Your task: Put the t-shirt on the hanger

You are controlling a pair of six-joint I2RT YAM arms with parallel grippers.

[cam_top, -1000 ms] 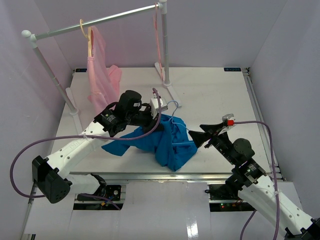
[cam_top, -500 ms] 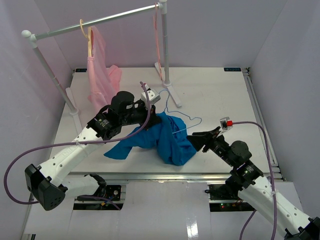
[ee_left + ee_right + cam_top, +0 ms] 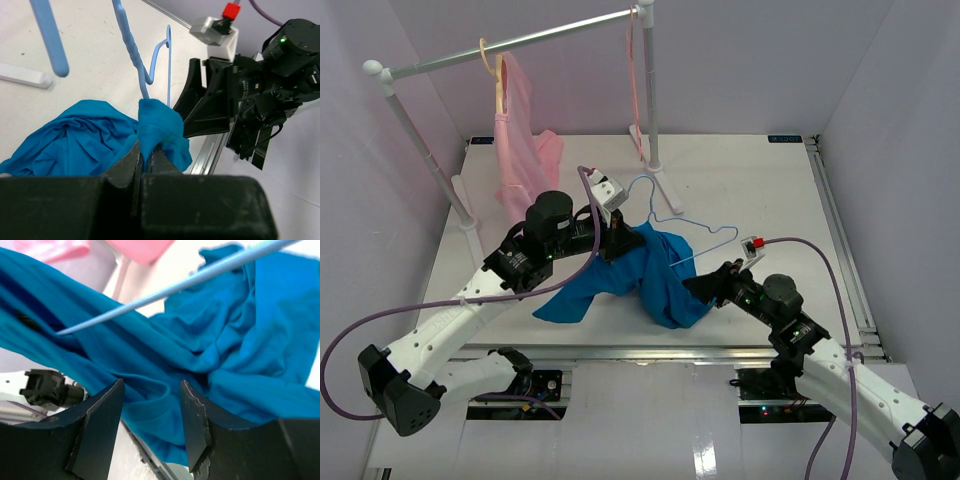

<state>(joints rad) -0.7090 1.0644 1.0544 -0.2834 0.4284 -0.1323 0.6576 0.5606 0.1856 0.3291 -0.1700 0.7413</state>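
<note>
Top: t-shirt [image 3: 655, 285] bunched mid-desk [image 3: 760, 190], hanger [image 3: 692, 222] sticking out its far side. My left fingers [image 3: 618, 246] at its top, right fingers [image 3: 694, 290] at its right edge. 
Left wrist: clamped tight on a shirt fold. 
Right wrist: approx half open, shirt btwn; contact unclear.

White table [image 3: 750, 190] lay in the middle of the frame, pale lilac walls [image 3: 770, 60] closed it on three sides, silver clothes rail [image 3: 520, 42] on white posts [image 3: 649, 100] crossed the upper left, light was soft and even
</note>
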